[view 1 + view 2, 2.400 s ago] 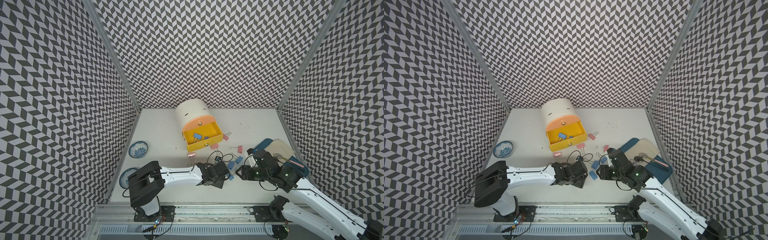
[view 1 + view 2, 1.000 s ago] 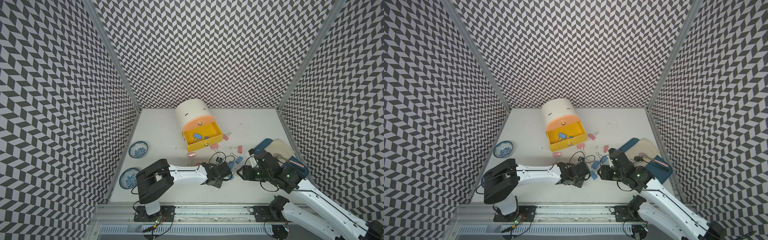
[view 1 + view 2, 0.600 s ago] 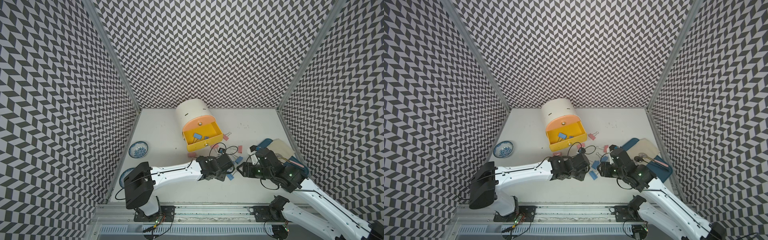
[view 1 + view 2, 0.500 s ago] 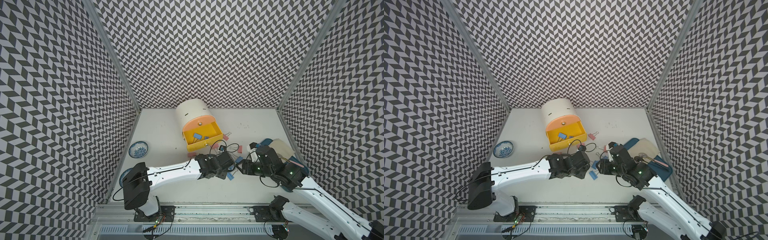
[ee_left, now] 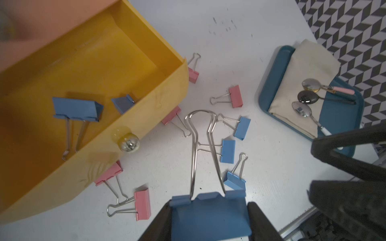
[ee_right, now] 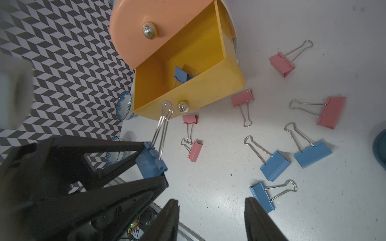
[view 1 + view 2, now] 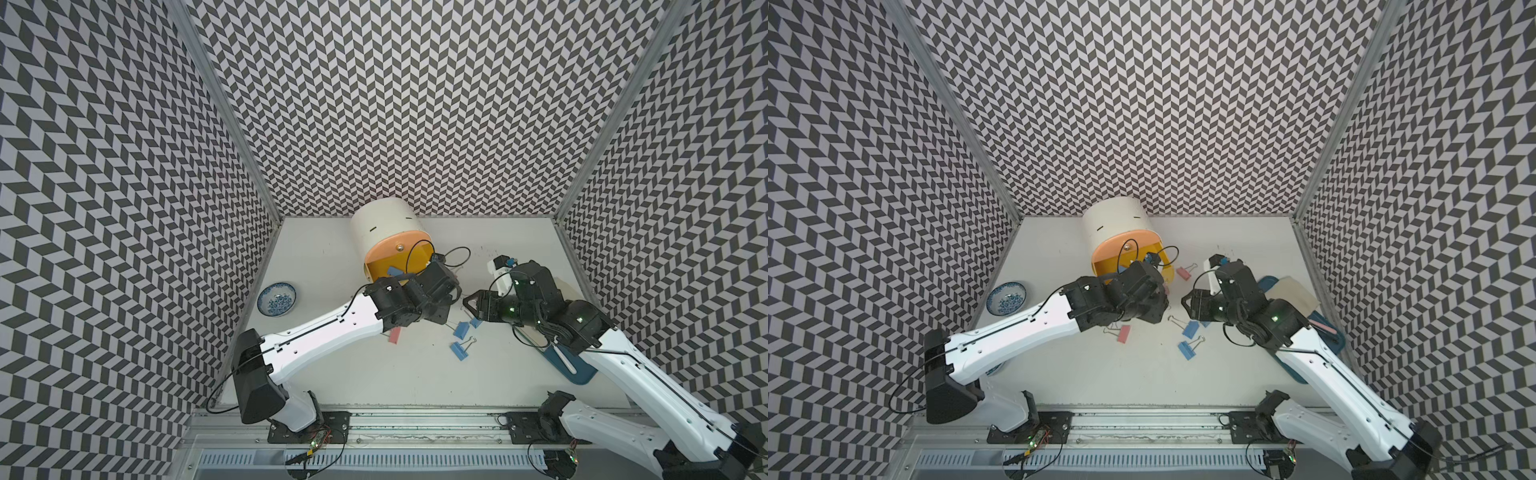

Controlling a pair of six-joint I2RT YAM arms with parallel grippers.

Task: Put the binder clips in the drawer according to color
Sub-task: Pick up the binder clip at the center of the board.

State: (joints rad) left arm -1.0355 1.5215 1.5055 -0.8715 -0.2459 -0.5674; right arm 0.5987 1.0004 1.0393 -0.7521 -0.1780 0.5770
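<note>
**Q:** From above, how do your arms stand?

**A:** In both top views my left arm stretches long from its base toward the yellow drawer. Its wrist is bent down, so my left gripper hangs just off the drawer's front. My right arm is folded at the elbow. My right gripper points at the left one, also near the drawer's front. A second ago both grippers were farther out from the drawer, low among the loose blue clips. Both have since risen and come in toward it.

**Q:** And your left wrist camera?

**A:** My fingers are clamped on the body of a blue binder clip, its wire handles pointing ahead. The clip is outside the drawer, in front of its knobbed wall. Two stored blue clips lie inside the drawer. Pink clips and the loose blue clips are scattered on the table in front of the drawer.

**Q:** The right wrist camera?

**A:** My right jaws stand apart with nothing between them, above the table in front of the drawer. The left gripper shows here too, gripping the blue binder clip. The clip's loops line up with the drawer's front wall beside the knob. I cannot tell whether they touch it.
</note>
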